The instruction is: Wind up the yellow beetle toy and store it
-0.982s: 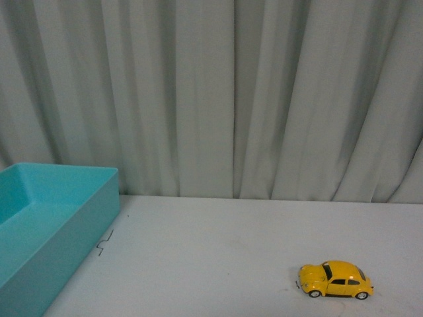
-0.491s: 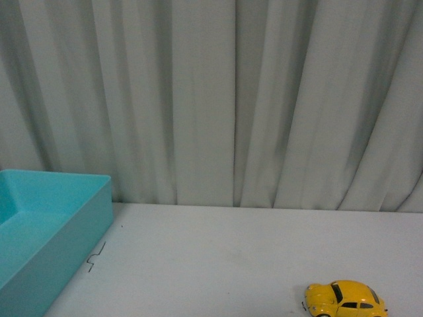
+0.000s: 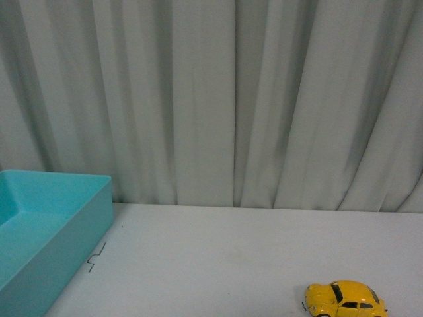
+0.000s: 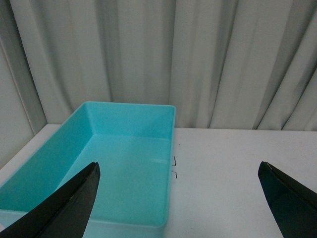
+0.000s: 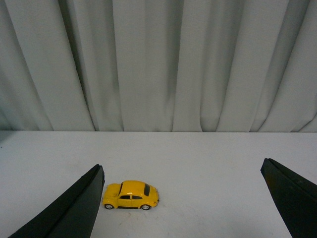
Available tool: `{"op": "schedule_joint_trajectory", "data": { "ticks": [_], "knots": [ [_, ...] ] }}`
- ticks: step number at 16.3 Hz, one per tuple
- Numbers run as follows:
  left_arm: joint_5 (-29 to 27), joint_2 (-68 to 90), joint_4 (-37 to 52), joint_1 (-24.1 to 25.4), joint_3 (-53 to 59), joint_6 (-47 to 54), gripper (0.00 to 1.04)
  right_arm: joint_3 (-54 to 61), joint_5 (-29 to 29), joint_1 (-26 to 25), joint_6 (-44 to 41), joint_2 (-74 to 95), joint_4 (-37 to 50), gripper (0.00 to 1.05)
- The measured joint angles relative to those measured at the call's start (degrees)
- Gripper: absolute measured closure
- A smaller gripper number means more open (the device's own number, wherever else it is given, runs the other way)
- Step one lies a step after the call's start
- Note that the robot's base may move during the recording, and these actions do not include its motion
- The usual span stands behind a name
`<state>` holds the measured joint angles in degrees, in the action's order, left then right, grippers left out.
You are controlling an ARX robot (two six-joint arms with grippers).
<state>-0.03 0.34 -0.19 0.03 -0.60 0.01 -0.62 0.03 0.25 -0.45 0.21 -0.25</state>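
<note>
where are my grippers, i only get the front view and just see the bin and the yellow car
observer: left gripper is open, facing the turquoise bin.
operator: anything in the bin
observer: the floor that shows is bare; its near end is behind the fingers.
operator: and the right
observer: right gripper is open, apart from the yellow beetle toy, which stands on its wheels on the table.
</note>
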Motion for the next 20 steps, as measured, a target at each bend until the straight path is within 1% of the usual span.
{"op": "schedule_joint_trajectory", "data": {
  "ticks": [3,4,5,6,7,8,9,10,11,12,13,14,15,16,17,18,20],
  "knots": [
    [0.0,0.0,0.0,0.0,0.0,0.0,0.07,-0.2,-0.6,-0.4,0.9,0.2,-1.2,0.07],
    [0.0,0.0,0.0,0.0,0.0,0.0,0.07,-1.2,-7.0,-4.8,4.8,3.9,-3.1,0.07],
    [0.0,0.0,0.0,0.0,0.0,0.0,0.07,-1.7,-14.9,-15.6,8.6,13.7,5.1,0.07],
    [0.0,0.0,0.0,0.0,0.0,0.0,0.07,-2.9,-21.6,-25.3,9.5,23.5,14.8,0.07],
    [0.1,0.0,0.0,0.0,0.0,0.0,0.07,-5.6,-27.0,-33.5,9.4,34.2,24.7,0.07],
    [0.0,0.0,0.0,0.0,0.0,0.0,0.07,-9.0,-30.3,-39.1,9.4,42.9,32.1,0.07],
    [0.0,0.0,0.0,0.0,0.0,0.0,0.07,-13.1,-30.6,-44.0,9.3,52.2,39.5,0.07],
    [0.0,0.0,0.0,0.0,0.0,0.0,0.07,-16.7,-30.3,-46.0,9.1,60.0,43.9,0.07],
    [0.0,0.0,0.0,0.0,0.0,0.0,0.07,-19.6,-29.9,-45.3,8.9,66.3,46.5,0.07],
    [0.0,0.0,0.0,0.0,0.0,0.0,0.07,-23.4,-29.2,-42.7,8.0,72.7,47.9,0.07],
    [0.0,0.0,0.0,0.0,0.0,0.0,0.07,-28.0,-28.8,-38.5,7.2,78.4,50.8,0.07],
    [0.0,0.0,0.0,0.0,0.0,0.0,0.07,-33.7,-29.0,-33.5,5.7,83.0,51.1,0.07],
    [0.0,0.0,0.0,0.0,0.0,0.0,0.07,-38.6,-30.1,-29.6,3.6,86.2,48.9,0.07],
    [0.0,0.0,0.0,0.0,0.0,0.0,0.07,-43.4,-32.2,-25.8,0.7,89.8,46.3,0.07],
    [0.0,0.0,0.0,0.0,0.0,0.0,0.07,-49.2,-37.9,-21.3,-4.3,94.4,41.1,0.07],
    [0.0,0.0,0.0,0.0,0.0,0.0,0.07,-52.9,-42.3,-18.6,-8.6,97.3,36.1,0.07],
    [0.0,0.0,0.0,0.0,0.0,0.0,0.07,-57.8,-50.1,-16.0,-17.7,100.2,25.8,0.07]
  ]
}}
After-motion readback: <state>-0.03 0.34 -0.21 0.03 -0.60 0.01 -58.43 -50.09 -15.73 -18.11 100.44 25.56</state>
